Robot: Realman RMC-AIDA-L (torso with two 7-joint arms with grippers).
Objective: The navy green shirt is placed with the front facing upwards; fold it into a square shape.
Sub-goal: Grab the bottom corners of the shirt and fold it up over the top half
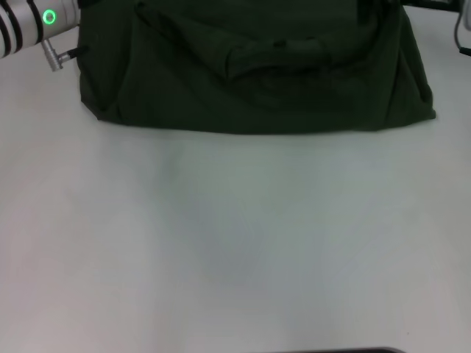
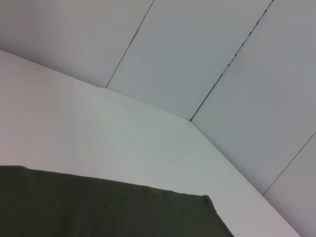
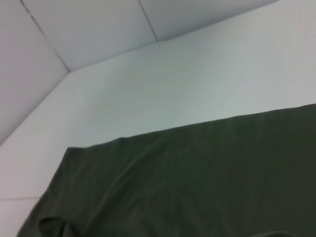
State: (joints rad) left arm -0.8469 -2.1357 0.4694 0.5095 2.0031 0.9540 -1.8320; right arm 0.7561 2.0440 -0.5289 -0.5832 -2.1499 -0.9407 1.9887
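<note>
Shirt is lying bunched at 12 o'clock on the table, part-folded toward a square. Left arm is hovering at 10 o'clock, likely to grab an edge; can't tell either gripper's grasp.

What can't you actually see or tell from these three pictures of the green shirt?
- The navy green shirt: its far part is cut off by the head view's top edge, so the overall shape is unknown.
- Any print: not made out on the dark cloth in any view.
- The left arm: only part shows at the head view's top left corner; its gripper is out of frame.
- The right gripper: only its fingertips show, at the right wrist view's bottom edge.
</note>
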